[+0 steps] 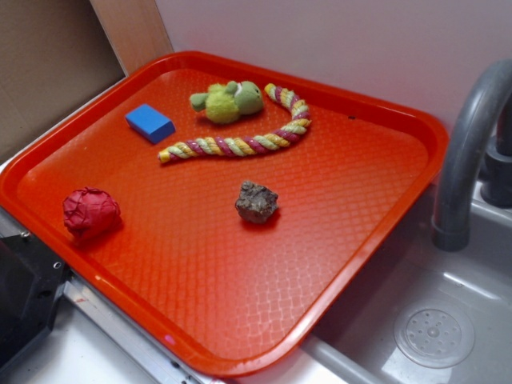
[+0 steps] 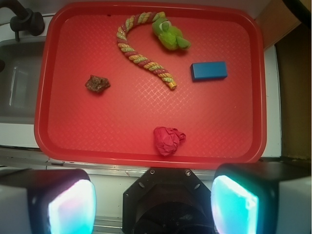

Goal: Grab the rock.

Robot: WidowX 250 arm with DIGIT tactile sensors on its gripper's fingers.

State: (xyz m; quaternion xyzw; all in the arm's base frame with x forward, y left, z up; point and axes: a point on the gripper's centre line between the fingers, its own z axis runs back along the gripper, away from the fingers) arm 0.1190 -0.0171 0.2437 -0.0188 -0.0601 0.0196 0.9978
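The rock is a small lumpy grey-brown stone lying alone near the middle of the red tray. In the wrist view the rock sits at the tray's left side, far above my gripper in the frame. My gripper hangs high over the robot's black base, outside the tray's near edge. It is open, its two glowing pads wide apart with nothing between them. The exterior view does not show the gripper.
A red wrinkly ball lies nearest my gripper by the tray's near rim. A striped rope, a green plush toy and a blue block lie farther off. A grey sink with a faucet borders the tray.
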